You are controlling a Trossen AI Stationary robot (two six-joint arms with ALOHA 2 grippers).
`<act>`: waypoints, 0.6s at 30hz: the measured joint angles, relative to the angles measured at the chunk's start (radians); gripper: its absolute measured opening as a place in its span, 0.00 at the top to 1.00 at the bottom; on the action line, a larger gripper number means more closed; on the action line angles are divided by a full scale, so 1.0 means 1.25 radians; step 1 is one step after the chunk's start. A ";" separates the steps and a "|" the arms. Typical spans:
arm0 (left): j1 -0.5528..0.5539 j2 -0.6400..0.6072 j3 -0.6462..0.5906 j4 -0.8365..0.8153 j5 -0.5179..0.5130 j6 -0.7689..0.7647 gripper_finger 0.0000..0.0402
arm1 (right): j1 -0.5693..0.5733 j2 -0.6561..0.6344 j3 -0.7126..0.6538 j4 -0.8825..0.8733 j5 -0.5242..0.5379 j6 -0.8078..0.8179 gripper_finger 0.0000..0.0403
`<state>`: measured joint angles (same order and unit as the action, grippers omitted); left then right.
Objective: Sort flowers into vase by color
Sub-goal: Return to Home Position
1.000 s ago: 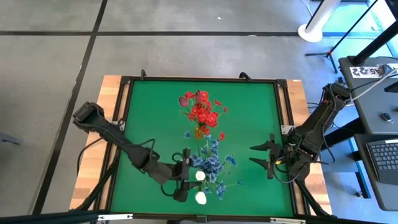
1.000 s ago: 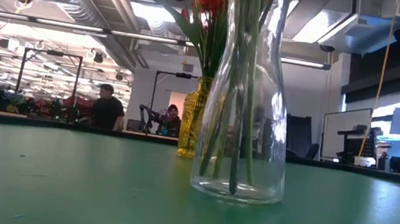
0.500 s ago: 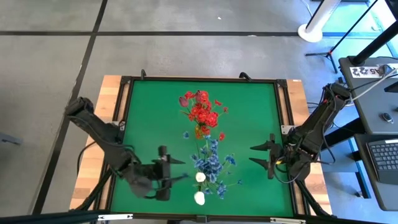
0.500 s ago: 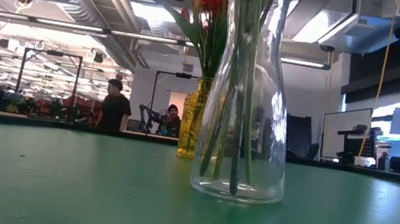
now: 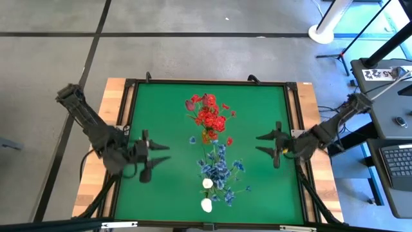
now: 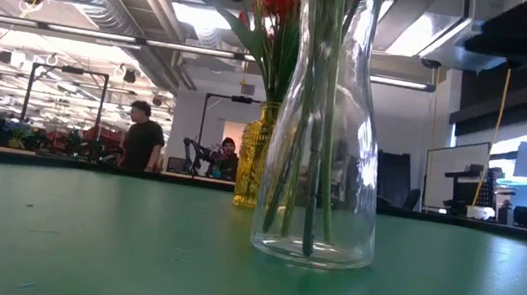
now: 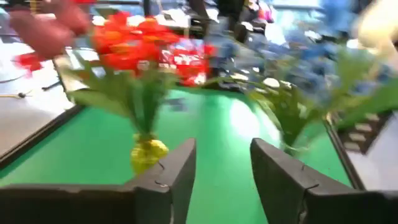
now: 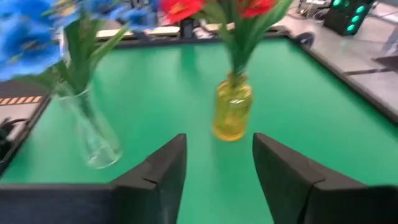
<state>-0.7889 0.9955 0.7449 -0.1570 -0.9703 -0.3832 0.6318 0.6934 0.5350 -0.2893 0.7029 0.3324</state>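
Observation:
Red flowers (image 5: 208, 116) stand in a small yellow vase (image 8: 232, 112) at the middle of the green mat, toward the far side. Blue flowers (image 5: 220, 167) and two white tulips (image 5: 206, 184) stand with their stems in a clear glass vase (image 6: 321, 175) nearer the front edge. My left gripper (image 5: 164, 153) is open and empty over the mat's left part, pointing at the vases. My right gripper (image 5: 257, 144) is open and empty over the mat's right part, also pointing at them. Both vases show in the left wrist view, the yellow vase (image 7: 148, 152) most plainly.
A dark raised frame (image 5: 126, 116) and wooden borders (image 5: 113, 96) run round the mat. Bare green mat lies left (image 5: 161, 109) and right (image 5: 264, 103) of the vases. In the low view people (image 6: 141, 143) stand in the room beyond the table.
My left gripper has drawn back from beside the white tulips, near the front edge, toward the table's left edge and a little toward the far edge. My right gripper has shifted slightly toward the far edge. The flowers and vases have stayed in place.

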 joint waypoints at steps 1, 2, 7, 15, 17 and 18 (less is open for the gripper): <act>0.013 -0.038 -0.037 0.031 0.003 0.016 0.64 | -0.033 -0.020 0.000 -0.001 -0.023 -0.027 0.58; 0.029 -0.077 -0.076 0.064 0.009 0.032 0.67 | -0.065 -0.040 0.000 -0.002 -0.049 -0.049 0.60; 0.146 -0.238 -0.261 0.323 0.169 0.142 0.78 | -0.210 -0.134 0.000 -0.022 -0.202 -0.124 0.72; 0.323 -0.356 -0.375 0.420 0.348 0.192 0.92 | -0.319 -0.340 -0.083 -0.036 -0.284 -0.149 0.89; 0.343 -0.373 -0.377 0.415 0.372 0.209 0.95 | -0.328 -0.403 -0.114 -0.034 -0.285 -0.148 0.93; 0.348 -0.386 -0.377 0.404 0.376 0.220 0.96 | -0.330 -0.435 -0.129 -0.034 -0.285 -0.147 0.95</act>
<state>-0.3539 0.5136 0.2737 0.3483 -0.5007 -0.1084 0.2194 0.1491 0.3742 -0.3324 0.3462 0.1481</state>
